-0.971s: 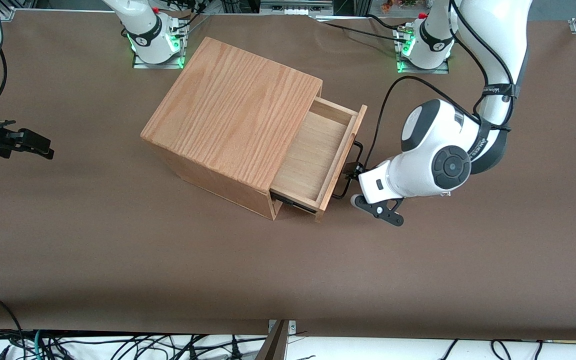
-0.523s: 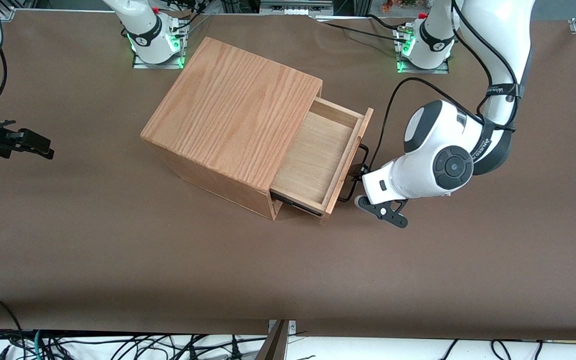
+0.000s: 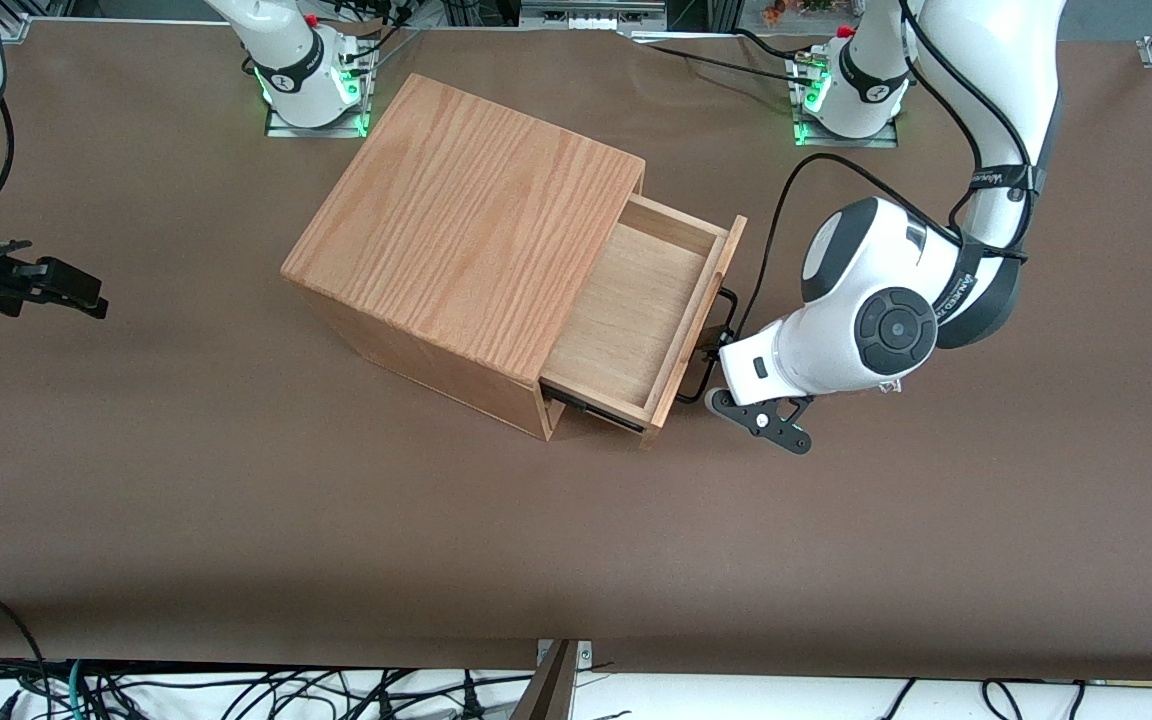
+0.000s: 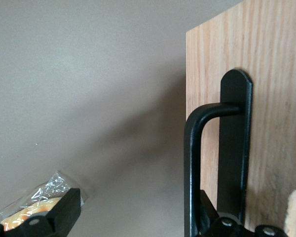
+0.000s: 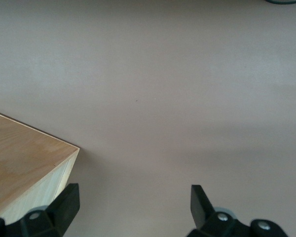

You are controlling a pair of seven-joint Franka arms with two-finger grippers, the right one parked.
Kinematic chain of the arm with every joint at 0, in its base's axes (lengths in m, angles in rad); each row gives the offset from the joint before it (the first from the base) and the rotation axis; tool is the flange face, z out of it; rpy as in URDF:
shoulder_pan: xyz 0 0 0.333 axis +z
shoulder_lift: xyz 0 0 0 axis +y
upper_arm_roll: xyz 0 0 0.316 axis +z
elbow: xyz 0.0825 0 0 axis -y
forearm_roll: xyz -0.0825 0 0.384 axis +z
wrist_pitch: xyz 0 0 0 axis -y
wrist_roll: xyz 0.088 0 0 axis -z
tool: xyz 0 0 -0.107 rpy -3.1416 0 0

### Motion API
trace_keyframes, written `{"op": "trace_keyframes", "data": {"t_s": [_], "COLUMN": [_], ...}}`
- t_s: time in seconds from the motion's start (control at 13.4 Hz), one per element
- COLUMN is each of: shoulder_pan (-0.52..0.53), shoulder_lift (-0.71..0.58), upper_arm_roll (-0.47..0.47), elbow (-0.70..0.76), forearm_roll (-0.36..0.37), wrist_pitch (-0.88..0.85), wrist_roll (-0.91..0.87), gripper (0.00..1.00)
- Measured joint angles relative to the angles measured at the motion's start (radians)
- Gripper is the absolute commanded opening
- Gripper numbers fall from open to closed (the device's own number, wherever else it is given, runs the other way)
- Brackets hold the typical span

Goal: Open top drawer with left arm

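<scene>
Your top drawer (image 3: 636,310) already stands well out of the oak box (image 3: 466,220), its bare floor open to view, with its front panel facing the working arm's end of the table (image 3: 336,520). The left arm (image 3: 866,320) reaches in low from that end, and the left gripper (image 3: 708,350) sits right against the drawer front at the black wire handle (image 4: 191,163). In the wrist view the jaws stand apart. One finger (image 4: 56,217) hangs out over the brown table, well clear of the wood. The other sits close by the handle's mounting plate, so the thin bar lies between them, hard up against that second finger rather than centred. Nothing is clamped as far as you can see. What you should watch is the line of the bar. It runs along the drawer front, level with the table, and the drawer slides square to it, straight out of the box toward your wrist. The box sits skewed on the table, so that sliding line also angles somewhat toward the front camera. If you want more travel, close on the bar and pull along that skewed line, since a pull off it would likely bind the drawer or drag the whole box. If you judge the opening sufficient, and it looks close to full travel, lift the wrist straight up first, so that neither finger hooks the bar.
</scene>
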Motion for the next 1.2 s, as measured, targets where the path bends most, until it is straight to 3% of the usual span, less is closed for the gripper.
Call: {"op": "trace_keyframes", "data": {"t_s": [1.2], "shoulder_pan": [0.003], "shoulder_lift": [-0.003], "upper_arm_roll": [-0.003], "elbow": [0.005], "forearm_roll": [0.027], "wrist_pitch": [-0.001], "wrist_roll": [-0.008], "gripper": [1.0]}}
